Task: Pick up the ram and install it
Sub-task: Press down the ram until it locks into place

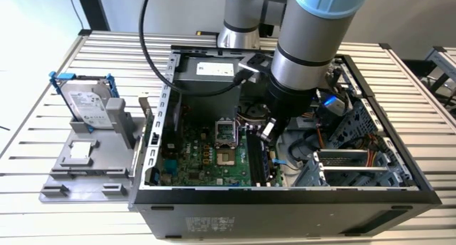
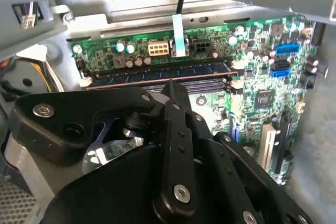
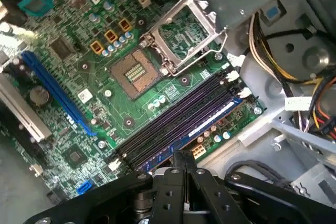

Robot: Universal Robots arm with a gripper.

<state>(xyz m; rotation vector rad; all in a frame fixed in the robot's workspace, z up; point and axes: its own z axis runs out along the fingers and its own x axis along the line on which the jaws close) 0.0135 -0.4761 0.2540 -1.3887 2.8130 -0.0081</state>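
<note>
Inside the open case [image 1: 285, 202], just above the memory slots [image 3: 173, 116], the gripper [image 1: 269, 132] is being held with its fingers [image 3: 176, 166] pressed together, and nothing is being gripped between them. The ram [image 3: 207, 123] is sitting in the outermost slot, the one nearest the board's edge. In both wrist views it is being shown directly beyond the fingertips. Whether the tips are touching it cannot be told. The neighbouring slots are being shown as dark, bare channels running parallel to it. Beside the slots on the motherboard [image 3: 94, 103], the processor socket [image 3: 134, 72] is being left uncovered, its metal frame [image 3: 181, 30] tilted up. In the exterior view, the arm [image 1: 313, 37] is reaching steeply into the case from above. Well apart, at the exterior view's left, a hard drive [image 1: 89, 106] is standing upright on a grey holder [image 1: 107, 170], with a small silver chip [image 1: 82, 149] lying flat just in front of it.
</note>
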